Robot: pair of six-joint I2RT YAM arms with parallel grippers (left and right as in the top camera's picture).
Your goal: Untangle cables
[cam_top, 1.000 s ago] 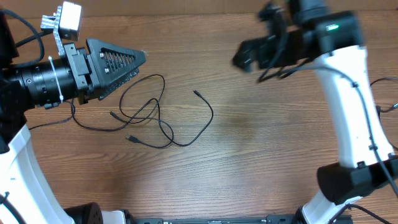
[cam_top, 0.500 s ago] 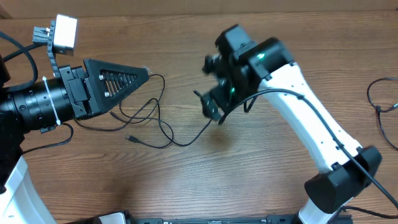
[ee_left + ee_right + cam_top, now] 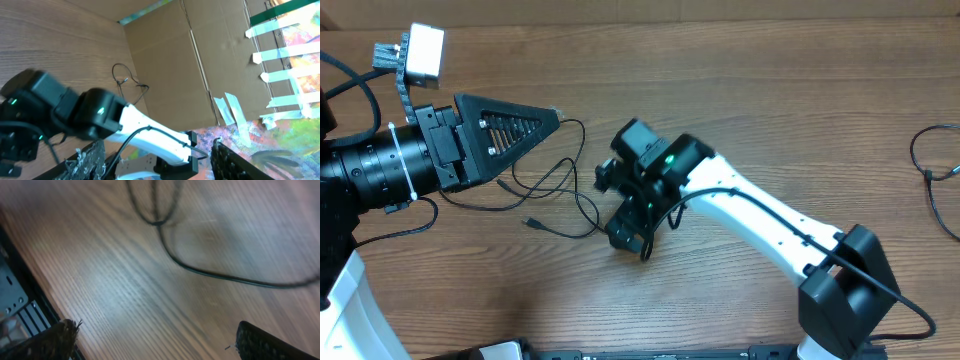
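- The right gripper (image 3: 632, 238) sits nearest the front edge of the table (image 3: 770, 100). It hangs over the right end of the tangled cables (image 3: 560, 185), and its jaws are spread wide with nothing between them.
- In the right wrist view the right gripper (image 3: 160, 345) has one strand (image 3: 200, 270) curving across the wood ahead of the fingers (image 3: 60, 335), not yet between them. The view is blurred, so I cannot tell how far the pads are from the table.
- Risk: the strand is thin and lies flat, so if the jaws close a little too high they will likely miss it. Too low, and the pads probably scrape the wood.
- Risk: just beyond that strand two lines cross (image 3: 157, 222). Pinching both there and pulling would likely tighten the snarl rather than loosen it.
- The tangled cables lie left of centre as loose overlapping loops, with free plug ends (image 3: 503, 184) on their left side.
- Risk: the left gripper (image 3: 545, 120) is also open and holds nothing, high above the table. Nothing pins the bundle, so a pull from the right may drag it along whole.
- The white right arm (image 3: 760, 215) lies slanted across the middle of the table and covers part of the loop near its wrist.
- A separate cable (image 3: 930, 160) lies well apart at the right edge, clear of the work.
- Farthest off, the left wrist view shows a cardboard wall (image 3: 200, 65) behind the table.
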